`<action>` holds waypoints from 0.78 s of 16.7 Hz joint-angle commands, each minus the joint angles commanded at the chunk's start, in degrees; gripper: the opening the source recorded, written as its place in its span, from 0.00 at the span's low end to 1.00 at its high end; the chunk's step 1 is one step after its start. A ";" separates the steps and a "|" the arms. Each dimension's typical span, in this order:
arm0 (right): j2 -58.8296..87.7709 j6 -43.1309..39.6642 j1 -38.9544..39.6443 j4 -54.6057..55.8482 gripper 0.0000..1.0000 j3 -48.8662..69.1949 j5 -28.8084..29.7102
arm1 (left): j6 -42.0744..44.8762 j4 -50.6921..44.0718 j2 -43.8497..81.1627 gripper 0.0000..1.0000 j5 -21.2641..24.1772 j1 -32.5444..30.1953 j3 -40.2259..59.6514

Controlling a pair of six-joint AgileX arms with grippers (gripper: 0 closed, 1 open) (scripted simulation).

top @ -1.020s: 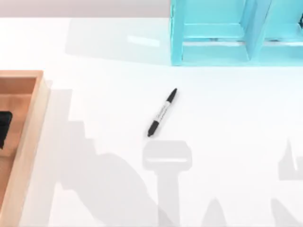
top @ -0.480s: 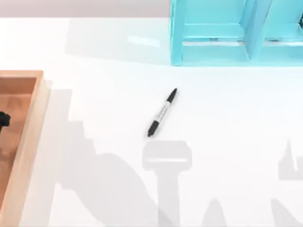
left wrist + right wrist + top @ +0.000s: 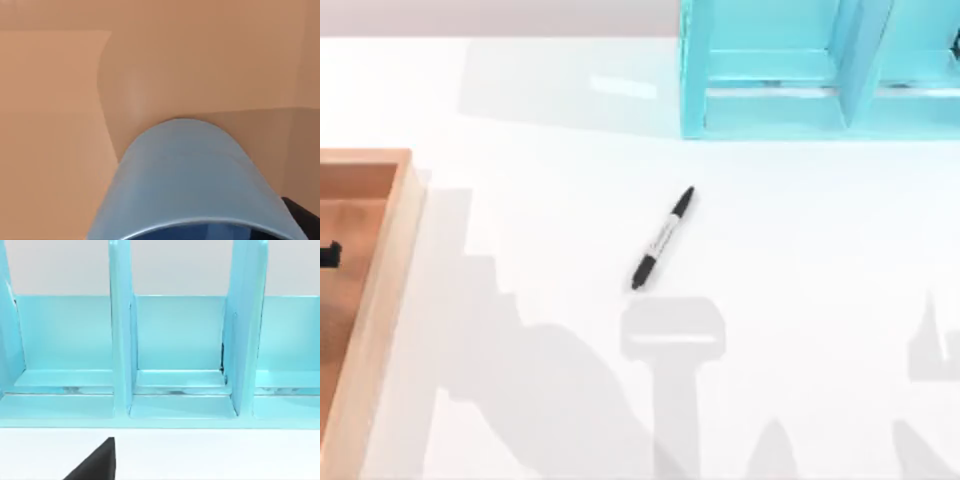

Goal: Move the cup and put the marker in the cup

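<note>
The marker [image 3: 663,238] lies flat and slanted on the white table, near the middle, black at both ends with a pale barrel. The blue cup [image 3: 192,185] is very close in the left wrist view, over the wooden tray floor [image 3: 55,125]. My left gripper [image 3: 328,255] shows as a small black piece at the top view's left edge, inside the tray and right at the cup. In the right wrist view a black wedge [image 3: 95,462] juts in from the edge; my right arm is parked facing the shelf.
A wooden tray [image 3: 390,260] takes up the table's left side. A large teal shelf unit [image 3: 820,70] with upright dividers [image 3: 120,340] stands at the back right. Grey arm shadows fall on the front of the table.
The black part of my left gripper has drawn back toward the left edge of the top view, so less of it shows. The marker has not moved.
</note>
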 joint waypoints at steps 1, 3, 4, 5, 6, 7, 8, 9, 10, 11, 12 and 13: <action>0.00 0.00 0.00 0.00 1.00 0.00 0.00 | 0.00 0.00 0.00 0.00 0.00 0.00 0.00; 0.00 0.00 0.00 0.00 1.00 0.00 0.00 | 0.00 0.00 0.00 0.00 0.00 0.00 0.00; 0.00 0.00 0.00 0.00 1.00 0.00 0.00 | 0.00 0.00 0.00 0.00 0.00 0.00 0.00; 0.00 0.00 0.00 0.00 1.00 0.00 0.00 | 0.00 0.00 0.00 0.00 0.00 0.00 0.00; 0.00 0.00 0.00 0.00 1.00 0.00 0.00 | 0.00 0.00 0.00 0.00 0.00 0.00 0.00; 0.00 0.00 0.00 0.00 1.00 0.00 0.00 | 0.00 0.00 0.00 0.00 0.00 0.00 0.00; 0.00 0.00 0.00 0.00 1.00 0.00 0.00 | 0.01 -0.01 -0.09 0.00 0.03 -0.08 0.03; 0.00 0.00 0.00 0.00 1.00 0.00 0.00 | -0.11 -0.08 -0.10 0.00 0.01 -0.06 0.16; 0.00 0.00 0.00 0.00 1.00 0.00 0.00 | -0.70 -0.33 -0.10 0.00 -0.06 0.00 0.79; 0.00 0.00 0.00 0.00 1.00 0.00 0.00 | -1.80 -0.74 -0.03 0.00 -0.17 0.02 2.07; 0.00 0.00 0.00 0.00 1.00 0.00 0.00 | -3.23 -1.42 0.03 0.00 -0.30 -0.10 3.80; 0.00 0.00 0.00 0.00 1.00 0.00 0.00 | -4.95 -2.36 -0.02 0.00 -0.43 -0.44 5.86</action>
